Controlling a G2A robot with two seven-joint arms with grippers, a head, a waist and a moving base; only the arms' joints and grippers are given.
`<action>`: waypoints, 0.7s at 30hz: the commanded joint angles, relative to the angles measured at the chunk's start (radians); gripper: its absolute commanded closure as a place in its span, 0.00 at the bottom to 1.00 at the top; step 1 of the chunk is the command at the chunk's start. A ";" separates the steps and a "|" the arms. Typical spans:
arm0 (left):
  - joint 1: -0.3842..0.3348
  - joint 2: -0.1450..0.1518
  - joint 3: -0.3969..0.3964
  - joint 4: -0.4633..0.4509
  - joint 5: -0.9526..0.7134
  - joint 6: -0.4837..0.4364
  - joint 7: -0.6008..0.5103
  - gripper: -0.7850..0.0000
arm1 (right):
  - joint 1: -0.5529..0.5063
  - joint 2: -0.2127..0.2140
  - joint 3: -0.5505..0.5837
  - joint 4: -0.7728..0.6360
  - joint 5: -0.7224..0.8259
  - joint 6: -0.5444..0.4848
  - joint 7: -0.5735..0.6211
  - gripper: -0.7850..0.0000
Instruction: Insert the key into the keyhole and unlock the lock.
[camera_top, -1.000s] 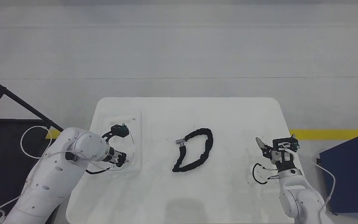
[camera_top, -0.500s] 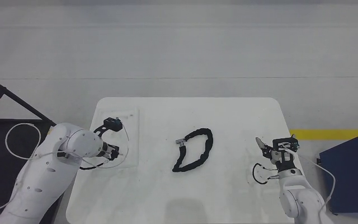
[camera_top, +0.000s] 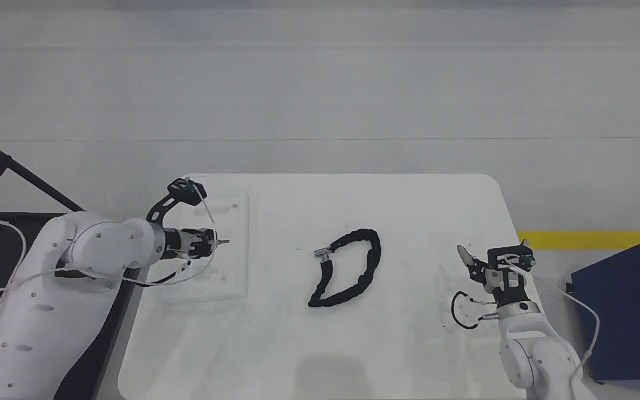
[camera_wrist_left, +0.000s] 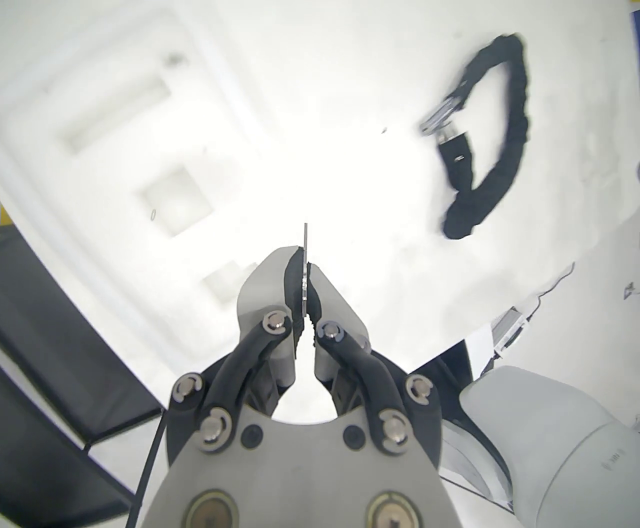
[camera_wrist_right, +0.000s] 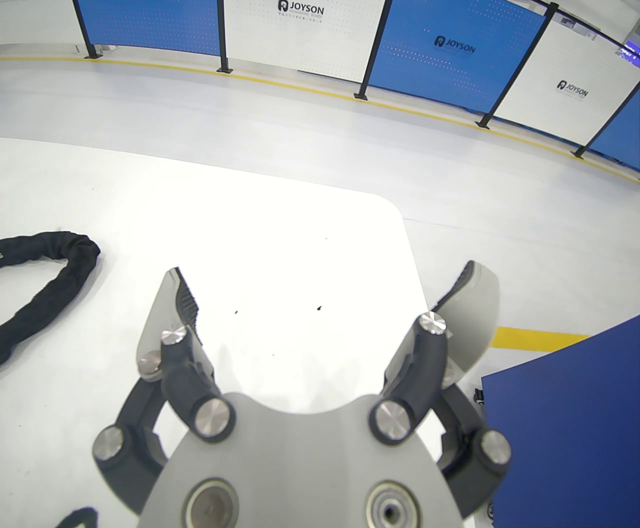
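Pale grey floor (camera_top: 320, 90) with a yellow stripe (camera_top: 580, 240) at the right edge; white counter (camera_top: 420, 210) in the middle. On the counter's left part, a white foam tray (camera_top: 232, 282) with shallow pockets. Near the counter's middle, well apart from the tray, a black chain lock (camera_top: 372, 262) lying in a loop, its metal end (camera_top: 322, 256) turned toward the tray side.

Over the tray: left hand (camera_wrist_left: 304, 272), pressed together on the key (camera_wrist_left: 305, 250), thin blade edge-on, sticking out past the fingertips and aimed roughly toward the lock. Near the counter's right edge: right hand (camera_wrist_right: 322, 270), spread wide, holding nothing, well apart from the chain.

Compared with 1 second ago: left hand shifted from the tray's near part toward its far, inner part, wrist swung round, key facing the counter's middle. Right arm in the same spot, lock in the same loop.

Reading of that: pickup apparently done, key out of the tray, carry toward the lock begun. Not yet done: closing the gap, lining the blade up with the keyhole, pushing in, turning. Keyhole itself too small to make out. Likely trouble: loose lock sliding under a push from the key with no 2nd hand steadying it; thin key twisting or slipping in the pinch.
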 joint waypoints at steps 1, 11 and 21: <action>0.023 0.001 -0.035 -0.024 -0.048 -0.029 0.040 1.00 | 0.000 0.000 0.000 0.000 0.000 0.000 0.000 0.00; 0.211 0.011 -0.221 -0.040 -0.406 -0.300 0.080 1.00 | 0.000 0.000 0.000 0.000 0.000 0.000 0.000 0.00; 0.372 0.000 -0.249 0.096 -0.794 -0.515 0.091 1.00 | 0.000 0.000 0.000 0.000 0.000 0.000 0.000 0.00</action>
